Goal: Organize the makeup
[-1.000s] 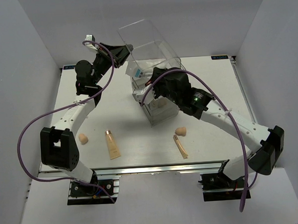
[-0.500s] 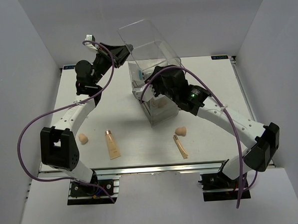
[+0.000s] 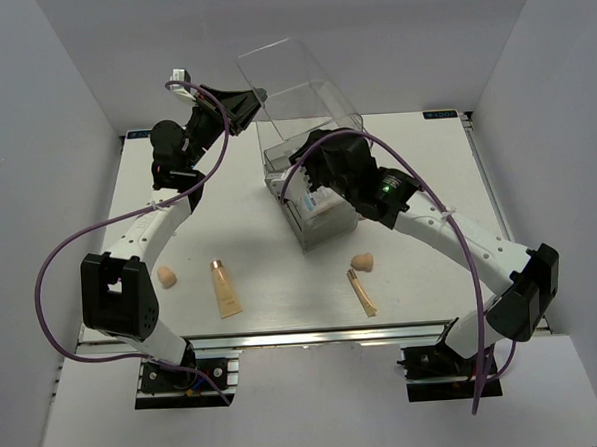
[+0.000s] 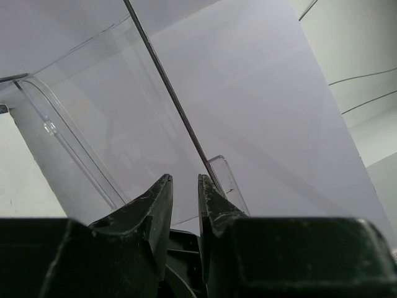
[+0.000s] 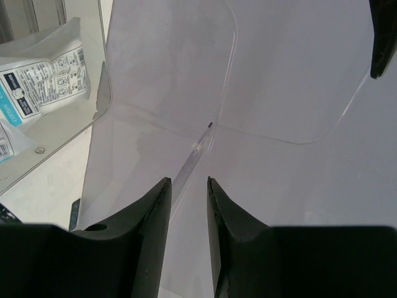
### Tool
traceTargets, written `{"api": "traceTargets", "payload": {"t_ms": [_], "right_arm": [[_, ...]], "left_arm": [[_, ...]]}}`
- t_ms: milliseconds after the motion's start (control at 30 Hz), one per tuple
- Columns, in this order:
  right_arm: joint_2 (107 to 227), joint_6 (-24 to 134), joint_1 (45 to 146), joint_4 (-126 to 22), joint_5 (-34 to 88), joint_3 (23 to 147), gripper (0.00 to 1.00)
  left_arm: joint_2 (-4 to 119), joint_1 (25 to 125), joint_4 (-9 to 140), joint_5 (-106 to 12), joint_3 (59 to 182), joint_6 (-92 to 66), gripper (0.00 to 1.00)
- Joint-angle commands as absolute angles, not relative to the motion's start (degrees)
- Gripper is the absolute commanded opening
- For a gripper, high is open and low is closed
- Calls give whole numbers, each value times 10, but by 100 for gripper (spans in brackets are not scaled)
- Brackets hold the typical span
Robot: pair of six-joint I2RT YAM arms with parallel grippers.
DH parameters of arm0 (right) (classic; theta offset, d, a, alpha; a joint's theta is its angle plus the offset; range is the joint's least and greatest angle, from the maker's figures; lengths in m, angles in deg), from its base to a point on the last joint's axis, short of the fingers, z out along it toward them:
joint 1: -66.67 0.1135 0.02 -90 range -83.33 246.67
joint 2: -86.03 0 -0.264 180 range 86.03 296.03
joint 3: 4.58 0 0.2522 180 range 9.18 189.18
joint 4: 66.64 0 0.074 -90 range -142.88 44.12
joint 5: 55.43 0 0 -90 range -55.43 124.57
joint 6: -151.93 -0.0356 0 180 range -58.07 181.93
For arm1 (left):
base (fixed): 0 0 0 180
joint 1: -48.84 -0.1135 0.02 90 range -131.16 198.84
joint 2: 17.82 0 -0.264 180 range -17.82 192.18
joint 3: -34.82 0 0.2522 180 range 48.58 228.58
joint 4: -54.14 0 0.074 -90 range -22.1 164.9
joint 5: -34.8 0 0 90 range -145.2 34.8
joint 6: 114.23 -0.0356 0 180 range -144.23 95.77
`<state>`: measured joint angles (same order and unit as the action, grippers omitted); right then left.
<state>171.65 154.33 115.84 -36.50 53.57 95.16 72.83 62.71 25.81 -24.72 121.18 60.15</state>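
Note:
The clear box [image 3: 331, 232] stands mid-table with its lid [image 3: 293, 79] raised. My left gripper [image 3: 251, 99] is at the lid's left edge, its jaws nearly closed on that edge [image 4: 185, 180]. My right gripper [image 3: 308, 179] hovers over the open box, jaws slightly apart and empty [image 5: 189, 181]. A white-and-blue packet [image 3: 317, 200] lies inside the box, and packets also show through a clear wall in the right wrist view [image 5: 43, 71]. Two tan tubes [image 3: 223, 289] [image 3: 361, 291] and two peach sponges [image 3: 167, 278] [image 3: 361, 262] lie on the table in front.
The white table [image 3: 426, 167] has a metal rail along its near edge [image 3: 314, 335]. Grey walls close in the left, back and right sides. Purple cables loop over both arms.
The right gripper has moved a little left and down over the box. The white-and-blue packet that was high near the box's back now lies lower inside it. The left arm has held still.

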Motion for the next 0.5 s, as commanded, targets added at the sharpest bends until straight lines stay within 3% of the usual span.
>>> {"api": "traceTargets", "payload": {"t_ms": [0,233,333,367,467], "right_arm": [[1706,1559,1156,-347,519,979,35],[1635,1482,1149,-416,342,931,23],[1586,1443,1149,-494,260,858,12],[1561,1429,1148,-519,222,841,3],[1517,1367,1138,-532,95,795,0]], "left_arm": [[722,626,237,-247,1231,604,34],[725,626,236,-245,1235,606,33],[725,626,239,-245,1238,605,33],[726,626,240,-245,1239,605,34],[725,626,241,-245,1238,604,34]]}}
